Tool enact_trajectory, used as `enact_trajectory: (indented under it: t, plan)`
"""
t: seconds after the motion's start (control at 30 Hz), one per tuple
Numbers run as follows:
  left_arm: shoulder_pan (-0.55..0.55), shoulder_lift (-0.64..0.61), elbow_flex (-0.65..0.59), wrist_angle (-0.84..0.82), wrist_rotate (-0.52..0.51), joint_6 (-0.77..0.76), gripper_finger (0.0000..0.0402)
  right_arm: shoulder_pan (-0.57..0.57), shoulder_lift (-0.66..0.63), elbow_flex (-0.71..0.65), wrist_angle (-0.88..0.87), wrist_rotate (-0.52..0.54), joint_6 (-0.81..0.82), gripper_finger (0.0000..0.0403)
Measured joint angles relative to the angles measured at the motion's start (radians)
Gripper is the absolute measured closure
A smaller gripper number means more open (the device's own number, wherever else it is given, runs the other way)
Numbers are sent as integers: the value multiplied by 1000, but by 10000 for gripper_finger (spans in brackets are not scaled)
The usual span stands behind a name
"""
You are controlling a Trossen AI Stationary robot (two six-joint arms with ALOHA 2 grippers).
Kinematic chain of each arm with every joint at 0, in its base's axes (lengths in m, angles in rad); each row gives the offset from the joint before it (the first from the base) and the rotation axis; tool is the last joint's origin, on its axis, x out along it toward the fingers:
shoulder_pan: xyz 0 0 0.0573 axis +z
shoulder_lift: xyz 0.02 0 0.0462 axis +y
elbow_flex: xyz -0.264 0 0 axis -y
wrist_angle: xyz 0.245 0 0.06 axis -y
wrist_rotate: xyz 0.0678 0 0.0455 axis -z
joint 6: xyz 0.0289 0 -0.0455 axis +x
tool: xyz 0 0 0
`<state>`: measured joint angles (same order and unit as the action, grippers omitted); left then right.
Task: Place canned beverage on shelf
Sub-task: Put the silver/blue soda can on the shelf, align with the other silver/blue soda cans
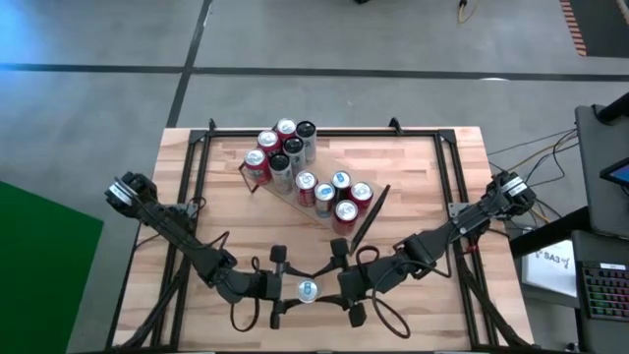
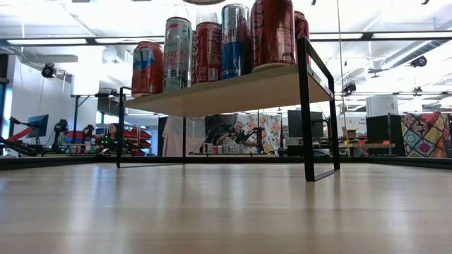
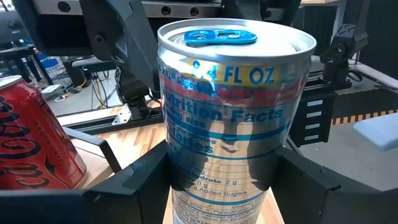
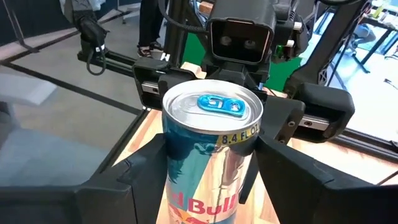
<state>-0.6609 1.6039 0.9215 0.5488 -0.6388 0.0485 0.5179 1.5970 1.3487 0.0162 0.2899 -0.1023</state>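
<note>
A slim silver-and-blue aluminium beverage can (image 1: 308,288) with a blue pull tab is held upright in the air, well above the table near its front edge, between both grippers. In the left wrist view its side shows "8.4 FL OZ" and a nutrition panel (image 3: 233,118); in the right wrist view it shows blue-and-silver panels with red lettering (image 4: 208,155). The left gripper (image 1: 278,288) and right gripper (image 1: 344,285) both have their dark fingers closed against the can from opposite sides. The light-wood shelf (image 1: 373,205) with thin black metal end frames sits mid-table, well apart from it, carrying several upright cans (image 1: 329,197).
</note>
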Motion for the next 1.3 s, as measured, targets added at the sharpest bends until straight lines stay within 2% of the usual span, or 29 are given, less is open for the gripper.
enact_trajectory:
  t: [0.2, 0.37, 0.57, 0.77, 1.07, 1.27, 1.3]
  plan:
    - [0, 0, 0, 1, 0, 9, 187, 0, 0, 0, -5, 6, 36, 182]
    - [3, 0, 0, 4, -9, 11, 187, 0, 0, 1, -13, 6, 90, 145]
    - [13, 0, 0, 8, -13, 13, 187, -6, 8, 0, -1, -2, 71, 107]
    - [24, 0, 0, 14, -14, 14, 187, -16, 8, 0, 22, -7, 25, 93]
    - [32, 0, 0, 26, -14, 21, 187, -46, 11, 0, 47, -22, -11, 115]
    - [32, 0, 0, 29, -7, 22, 170, -49, 11, 0, 58, -28, 14, 186]
    - [32, 0, 0, 30, -7, 23, 163, -49, 11, 0, 58, -29, 20, 188]
